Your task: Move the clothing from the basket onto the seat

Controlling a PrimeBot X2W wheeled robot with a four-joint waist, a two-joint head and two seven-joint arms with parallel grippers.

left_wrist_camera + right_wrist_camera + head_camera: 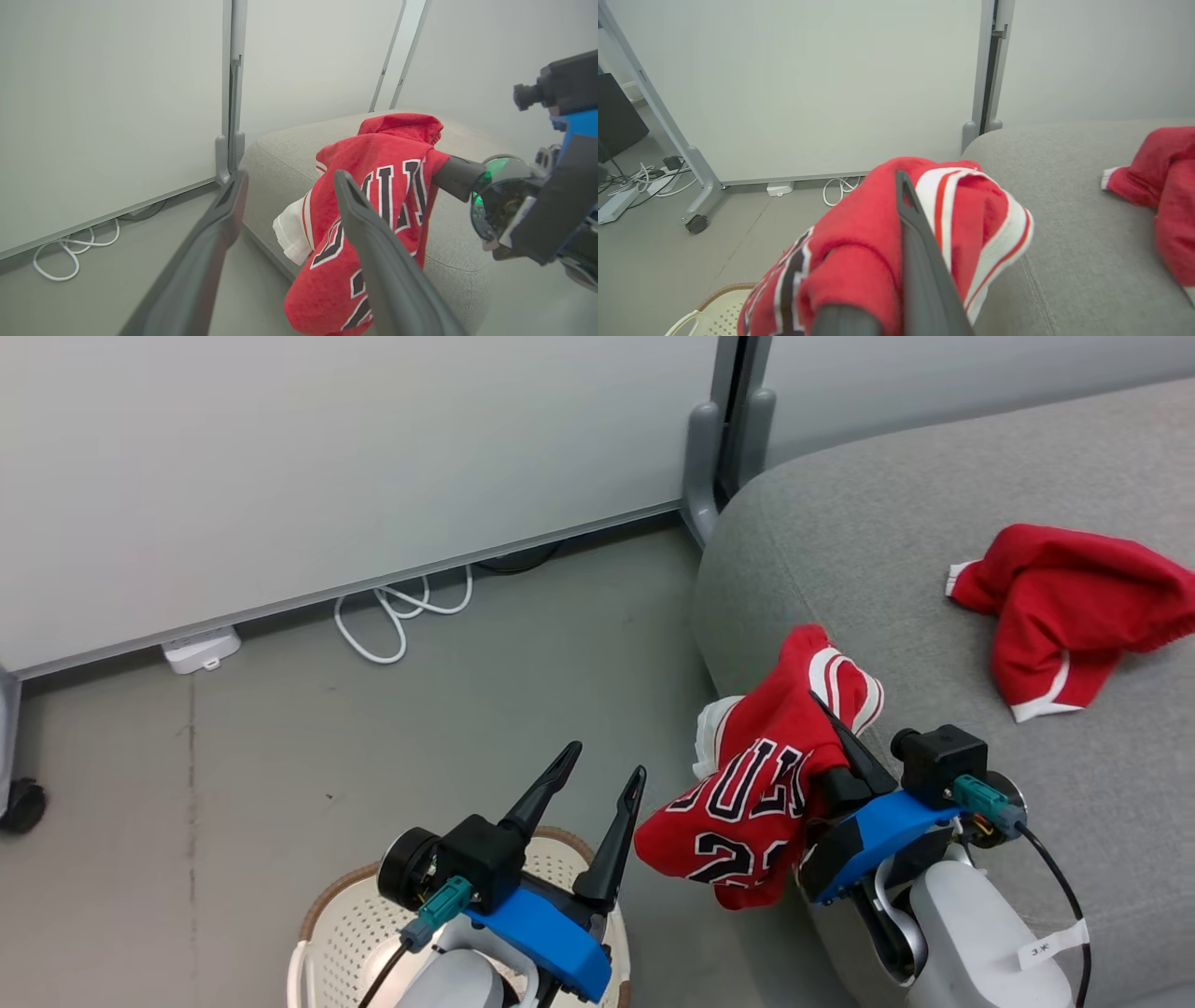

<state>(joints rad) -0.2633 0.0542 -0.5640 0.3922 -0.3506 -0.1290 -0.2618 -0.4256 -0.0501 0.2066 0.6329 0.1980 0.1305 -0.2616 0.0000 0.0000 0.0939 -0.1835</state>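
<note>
The red jersey is gripped by the right gripper, whose jaws are closed on a bunch of its fabric. One dark finger is seen lying over the cloth, while the other is hidden beneath it. The jersey is hung in the air at the near left edge of the seat, with its lower part draped down past the cushion's side. Whether any of it is touching the cushion cannot be told. Its black-and-white lettering is folded and only partly readable, and a white patch is shown at its left side.

The plain red garment is laid crumpled on the seat, farther right and well apart from the jersey. It is cut off by the right edge of the head view.

The left gripper is poised over the basket, its jaws spread wide with nothing between them. The basket is set on the floor at the near left. It is largely covered by the left arm and cut off by the bottom edge, so only part of its perforated inside is seen.

A white cable and a white power strip are seen on the floor at the foot of the pale partition at the far side.
</note>
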